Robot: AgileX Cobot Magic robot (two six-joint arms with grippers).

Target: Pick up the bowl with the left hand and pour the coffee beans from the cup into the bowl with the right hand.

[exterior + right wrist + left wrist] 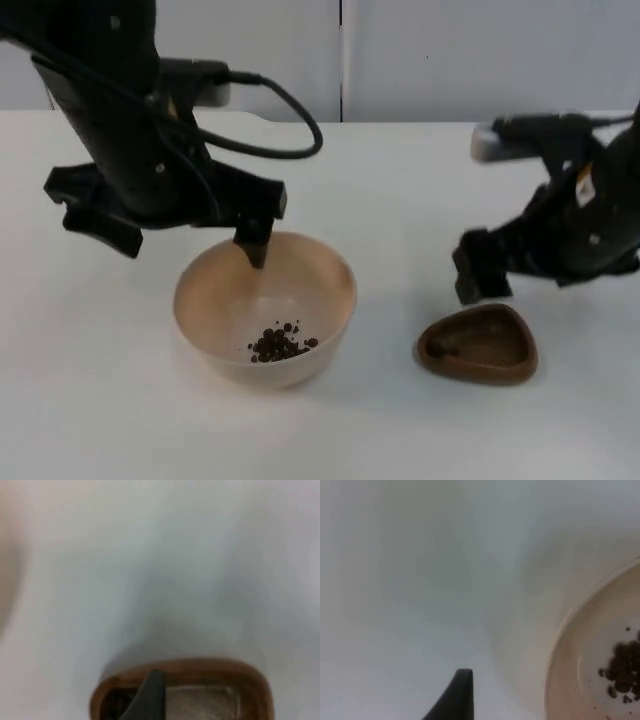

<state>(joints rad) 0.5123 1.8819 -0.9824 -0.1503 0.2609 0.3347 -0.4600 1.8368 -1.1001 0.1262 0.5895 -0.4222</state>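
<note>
Bowl: a round, pale beige bowl (264, 308) with smooth, thick walls, standing upright on the white table (120, 420), left of the table's middle in the top view.
Coffee beans: a small dark heap (278, 344) lying on the bowl's floor, toward its near side; most of the floor is bare.
Cup: a low brown wooden vessel (479, 344), rounded-triangular in outline with a thick rim, upright on the table to the right of the bowl and apart from it; its hollow looks mostly brown.
Left gripper: (255, 243) at the bowl's far rim; one black finger hangs above the rim. The fingers are open and do not clamp the rim.
Right gripper: (481, 268) hanging just above and behind the cup's far-left edge, apart from it in the top view. Its fingers are apart, partly open.
Left wrist view adds: the bowl's rim (559, 645) as a pale curved edge, the inner wall shaded beside it, and the beans (620, 670) as separate dark grains with a few strays scattered around the heap.
Right wrist view adds: the cup (250, 680) seen from close, its brown rim framing a greyish, paler floor with a dark patch at one end; a black fingertip (149, 695) stands over the rim.
Top view adds: the grey partition wall (480, 55) behind the table, and both black arms coming in from the upper corners.
</note>
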